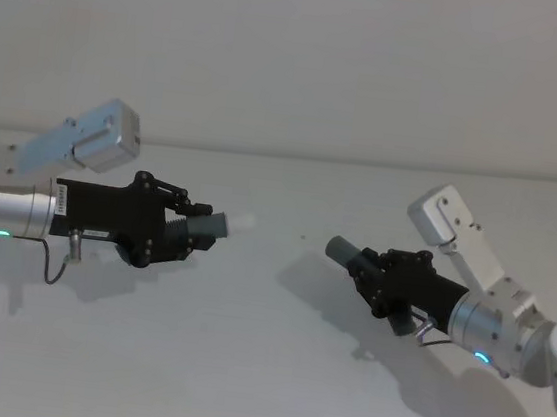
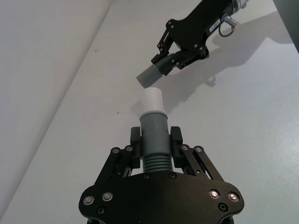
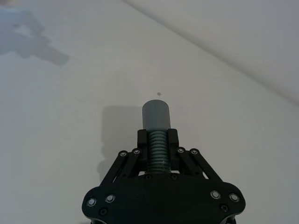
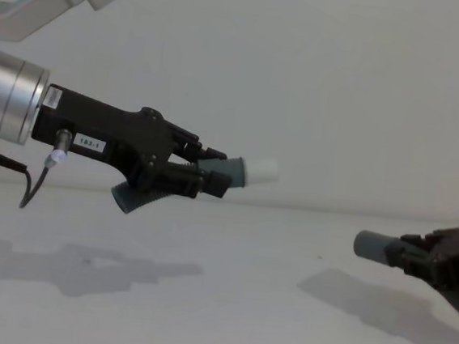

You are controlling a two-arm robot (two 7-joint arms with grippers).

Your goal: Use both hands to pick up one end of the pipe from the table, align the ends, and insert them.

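Note:
My left gripper (image 1: 191, 231) is shut on the pipe piece (image 1: 212, 225) with the narrow white tip (image 1: 243, 223), held above the white table (image 1: 239, 375) at the left. At the right, my right gripper (image 1: 380, 272) is shut on the ribbed grey piece (image 1: 344, 250), its open mouth pointing left. The two ends face each other across a gap. In the chest view the white tip (image 4: 262, 170) sits higher than the grey mouth (image 4: 369, 245). The left wrist view shows the white tip (image 2: 151, 100) near the other piece (image 2: 148, 74), apart. The right wrist view shows the grey mouth (image 3: 156, 114).
A pale wall rises behind the table's far edge (image 1: 294, 157). The arms cast shadows on the table under each gripper. A small dark speck (image 1: 302, 237) marks the table between the grippers.

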